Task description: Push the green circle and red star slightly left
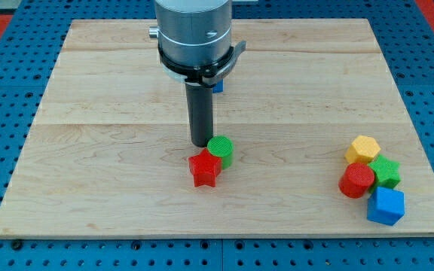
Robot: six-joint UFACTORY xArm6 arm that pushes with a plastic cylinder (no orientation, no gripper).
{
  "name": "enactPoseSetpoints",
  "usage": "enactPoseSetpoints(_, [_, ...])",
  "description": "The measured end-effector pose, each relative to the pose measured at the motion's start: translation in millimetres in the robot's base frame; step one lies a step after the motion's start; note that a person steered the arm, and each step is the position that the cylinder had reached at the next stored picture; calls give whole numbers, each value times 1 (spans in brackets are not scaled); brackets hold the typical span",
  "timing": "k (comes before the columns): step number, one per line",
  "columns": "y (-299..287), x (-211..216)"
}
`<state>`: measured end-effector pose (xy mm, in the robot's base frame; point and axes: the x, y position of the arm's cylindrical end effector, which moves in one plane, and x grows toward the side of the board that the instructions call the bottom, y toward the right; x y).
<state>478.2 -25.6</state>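
Note:
The green circle (221, 150) sits near the board's middle, touching the red star (204, 168), which lies just below and to its left. My tip (200, 143) stands just left of the green circle and just above the red star, close to both. The rod rises from there to the arm's grey body at the view's top.
A cluster at the view's right holds a yellow block (362, 148), a green block (386, 172), a red block (356, 181) and a blue block (386, 206). A blue block (218, 83) shows partly behind the arm. The wooden board (89, 150) lies on a blue pegboard.

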Motion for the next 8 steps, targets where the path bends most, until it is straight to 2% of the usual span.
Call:
enactPoseSetpoints(2, [53, -15])
enactPoseSetpoints(3, [55, -26])
enactPoseSetpoints(5, [98, -19])
enactPoseSetpoints(8, [82, 2])
